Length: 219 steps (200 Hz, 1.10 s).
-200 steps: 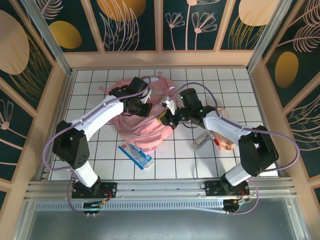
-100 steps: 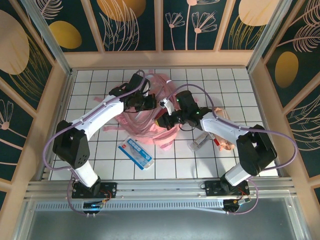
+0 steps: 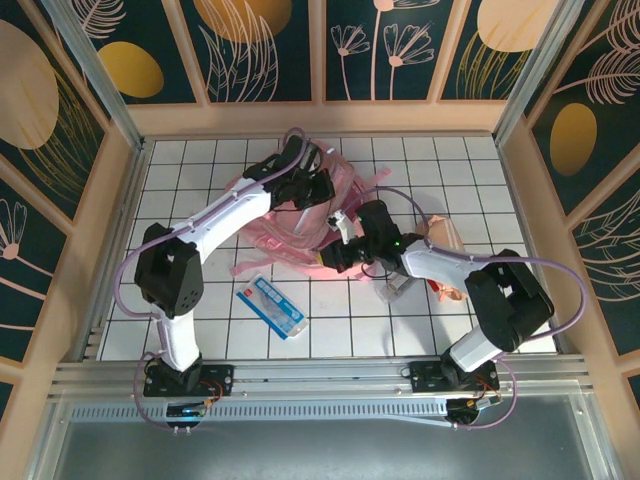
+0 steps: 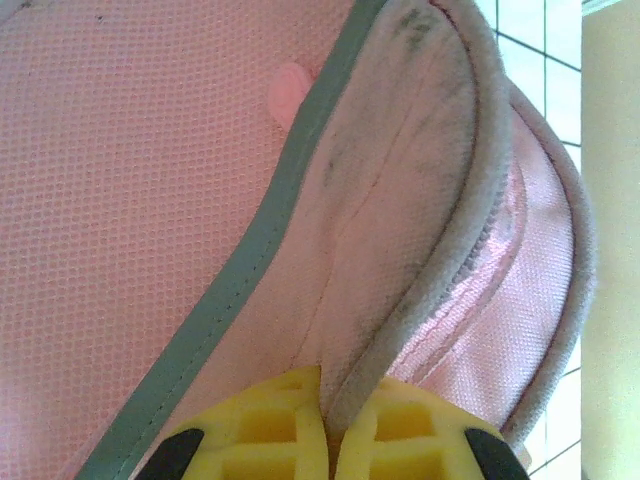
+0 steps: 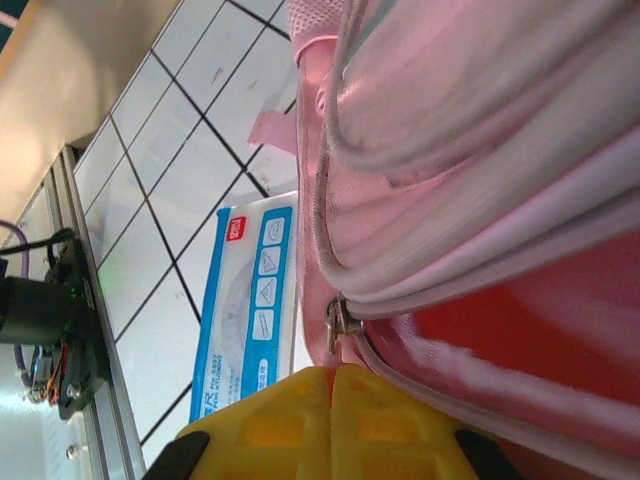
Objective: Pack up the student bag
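Note:
The student bag (image 3: pixel 285 220) is a soft pink backpack lying mid-table. My left gripper (image 3: pixel 312 190) is over its far side. In the left wrist view the yellow fingers (image 4: pixel 250 430) of that gripper (image 4: pixel 330 432) are shut on the grey piped edge (image 4: pixel 440 270) of the bag's pink mesh (image 4: pixel 150 200). My right gripper (image 3: pixel 338 256) is at the bag's near right corner. In the right wrist view this gripper (image 5: pixel 332 405) is shut on the bag's pink edge just below the zip slider (image 5: pixel 340 322), with the bag (image 5: pixel 480 120) just above.
A blue-and-white stationery packet (image 3: pixel 272 305) (image 5: pixel 245 300) lies on the white tiled table (image 3: pixel 200 300) just in front of the bag. A small pale object (image 3: pixel 392 288) and a peach-coloured item (image 3: pixel 447 240) lie by the right arm. Wooden walls (image 3: pixel 120 200) enclose the table.
The left arm has swung towards the far right, dragging the bag's edge with it. The right gripper has come nearer with the bag's zipped edge. More of the packet is uncovered.

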Available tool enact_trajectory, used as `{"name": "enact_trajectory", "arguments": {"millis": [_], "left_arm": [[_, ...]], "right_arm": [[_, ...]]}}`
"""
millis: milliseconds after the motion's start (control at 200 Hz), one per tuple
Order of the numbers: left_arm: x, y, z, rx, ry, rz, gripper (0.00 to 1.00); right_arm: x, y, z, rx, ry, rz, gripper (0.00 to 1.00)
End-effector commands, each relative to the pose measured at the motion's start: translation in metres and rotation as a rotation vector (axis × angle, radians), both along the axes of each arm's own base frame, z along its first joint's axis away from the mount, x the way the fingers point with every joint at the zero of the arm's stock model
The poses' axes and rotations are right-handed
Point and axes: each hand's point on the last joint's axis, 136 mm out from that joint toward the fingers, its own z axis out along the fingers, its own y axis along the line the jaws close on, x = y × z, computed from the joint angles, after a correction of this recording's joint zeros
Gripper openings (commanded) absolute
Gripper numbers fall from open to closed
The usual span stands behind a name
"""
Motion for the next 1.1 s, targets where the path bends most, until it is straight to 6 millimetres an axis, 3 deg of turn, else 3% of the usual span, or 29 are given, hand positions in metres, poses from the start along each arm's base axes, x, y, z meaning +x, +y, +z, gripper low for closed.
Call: {"name": "enact_trajectory", "arguments": {"millis": [0, 390, 651, 1091], "left_arm": [[0.031, -0.035, 0.077, -0.181, -0.192, 0.041, 0.00], [0.055, -0.068, 0.102, -0.252, -0.219, 0.130, 0.00], [0.052, -0.081, 0.106, -0.277, -0.219, 0.153, 0.00], [0.047, -0.090, 0.116, -0.311, -0.237, 0.166, 0.00]], "right_arm": [[-0.009, 0.010, 0.015, 0.079, -0.004, -0.013, 0.00], [0.023, 0.022, 0.026, 0.147, -0.127, -0.325, 0.00], [0.035, 0.054, 0.028, 0.277, -0.175, -0.399, 0.00], [0.080, 0.098, -0.005, 0.281, -0.284, -0.513, 0.00]]}}
